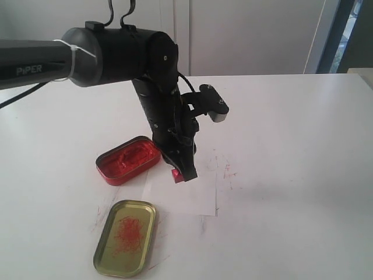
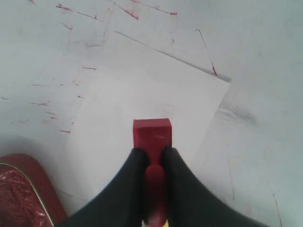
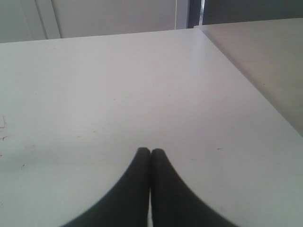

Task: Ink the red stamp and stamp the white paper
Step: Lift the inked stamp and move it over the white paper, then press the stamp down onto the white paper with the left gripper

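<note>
1. Across the whole scene spreads a white table [image 1: 303, 146], marked with thin red scribbles near its middle.
2. Over the table's left side, a black robot arm [image 1: 116, 49] reaches in and bends down toward the middle.
3. Under the arm's tip, a white paper [image 1: 192, 201] lies flat on the table.
4. Near the front edge, a gold round-cornered lid [image 1: 125, 237] lies open side up, with red smears inside.
5. Behind the lid, a red round-cornered ink tin [image 1: 128, 160] sits just beside the paper.
6. The left gripper [image 2: 152, 153] points down, its black fingers pinching the stamp's narrow handle.
7. The right gripper [image 3: 150, 152] shows only in its own wrist camera, fingers pressed together above bare table.
8. The red stamp [image 2: 151, 133] has its block over the paper, near the middle; whether it touches the sheet cannot be told.
</note>
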You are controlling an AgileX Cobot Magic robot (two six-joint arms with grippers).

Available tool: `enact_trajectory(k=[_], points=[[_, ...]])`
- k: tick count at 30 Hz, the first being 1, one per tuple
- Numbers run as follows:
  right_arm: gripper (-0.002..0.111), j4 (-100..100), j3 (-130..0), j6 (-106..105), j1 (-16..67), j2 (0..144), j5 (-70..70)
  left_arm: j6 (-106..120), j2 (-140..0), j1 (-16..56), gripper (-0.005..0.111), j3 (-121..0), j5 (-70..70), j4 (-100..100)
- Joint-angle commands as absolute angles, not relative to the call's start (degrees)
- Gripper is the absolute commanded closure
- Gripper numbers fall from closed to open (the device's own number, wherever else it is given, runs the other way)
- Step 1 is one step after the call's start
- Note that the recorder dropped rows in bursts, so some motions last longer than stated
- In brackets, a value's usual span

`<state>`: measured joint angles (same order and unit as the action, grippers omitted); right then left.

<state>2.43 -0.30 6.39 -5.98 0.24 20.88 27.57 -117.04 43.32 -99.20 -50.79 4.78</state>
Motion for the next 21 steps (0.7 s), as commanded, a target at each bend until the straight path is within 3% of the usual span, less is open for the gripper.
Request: enact_trajectory(k=[1, 21], points=[[0.108, 2.6, 0.0, 6.3, -5.8, 0.0, 20.0, 30.5, -118.8, 43.6, 0.107, -100.1, -52.3, 5.1], [0.108, 2.6, 0.0, 6.3, -5.8, 0.0, 20.0, 31.6, -123.6, 43.6, 0.107, -99.9, -48.0, 2.5]])
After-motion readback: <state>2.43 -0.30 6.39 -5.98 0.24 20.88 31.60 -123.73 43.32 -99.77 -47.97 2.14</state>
